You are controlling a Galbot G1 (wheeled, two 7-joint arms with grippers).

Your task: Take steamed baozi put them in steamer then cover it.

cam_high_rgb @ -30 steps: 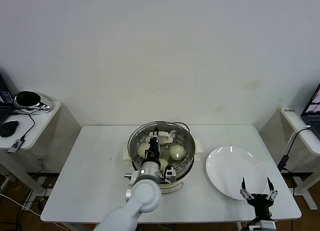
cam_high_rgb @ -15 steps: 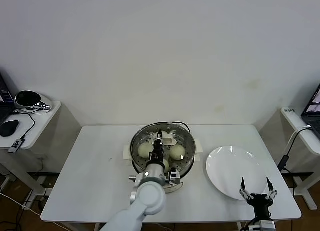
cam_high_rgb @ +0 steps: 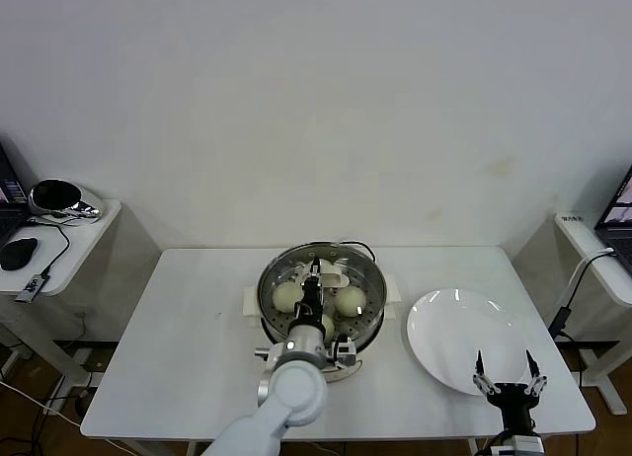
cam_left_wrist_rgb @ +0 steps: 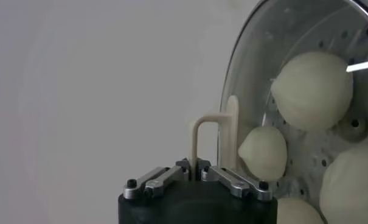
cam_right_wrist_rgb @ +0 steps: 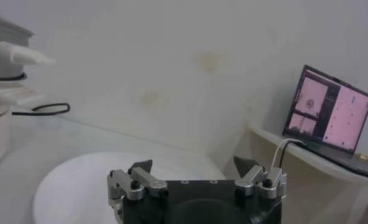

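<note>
The steamer (cam_high_rgb: 279, 330) stands mid-table on its white base. The clear glass cover (cam_high_rgb: 367, 278) lies over it, metal rim (cam_left_wrist_rgb: 243, 67) lined up with the pot. Through the glass I see several cream-white steamed baozi (cam_high_rgb: 287, 295) on the perforated tray; the left wrist view also shows a baozi (cam_left_wrist_rgb: 313, 90). My left gripper (cam_high_rgb: 314, 290) reaches over the pot from the front. In the left wrist view, the left gripper (cam_left_wrist_rgb: 194, 165) is shut on the cover's cream handle (cam_left_wrist_rgb: 197, 137). My right gripper (cam_high_rgb: 505, 373) hangs open and empty at the front right, also seen as the right gripper (cam_right_wrist_rgb: 193, 164).
An empty white plate (cam_high_rgb: 449, 323) lies right of the steamer, under the right gripper; it appears as the plate (cam_right_wrist_rgb: 74, 182) in the right wrist view. A black cable (cam_high_rgb: 360, 245) runs behind the pot. Side tables flank the table; the right one carries a laptop (cam_right_wrist_rgb: 329, 109).
The cover, held by my left gripper, has shifted slightly right and settled in line with the steamer's rim. The right arm has not moved.
</note>
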